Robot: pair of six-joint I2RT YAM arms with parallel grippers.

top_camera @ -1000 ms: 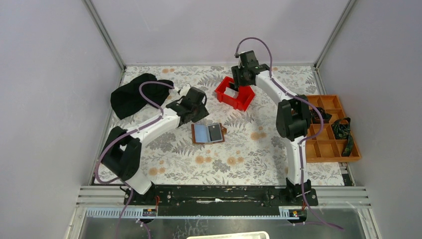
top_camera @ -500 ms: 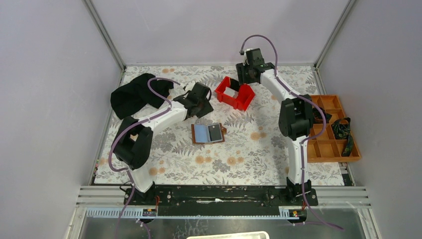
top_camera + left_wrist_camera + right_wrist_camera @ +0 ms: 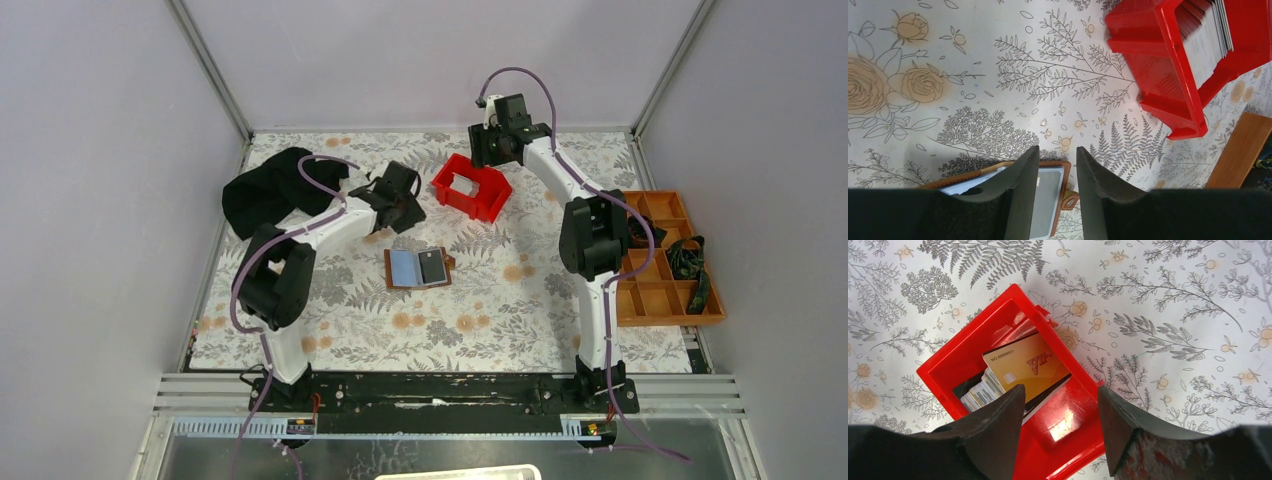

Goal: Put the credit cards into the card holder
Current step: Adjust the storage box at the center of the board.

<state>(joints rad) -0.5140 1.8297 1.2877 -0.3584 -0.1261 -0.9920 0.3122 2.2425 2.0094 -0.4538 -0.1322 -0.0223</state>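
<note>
Both released, the left gripper point(image 3: 1056, 152) is hovering near the open card holder point(image 3: 417, 268) while I'm lining the right gripper point(image 3: 1059, 390) over the credit cards point(image 3: 1023, 367) in the red bin point(image 3: 955, 360), likely descending and pinching next.

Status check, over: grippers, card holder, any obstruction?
Left gripper open, empty, near card holder. Right gripper open over red bin, card stack inside. Holder lies open, nothing blocking.
</note>
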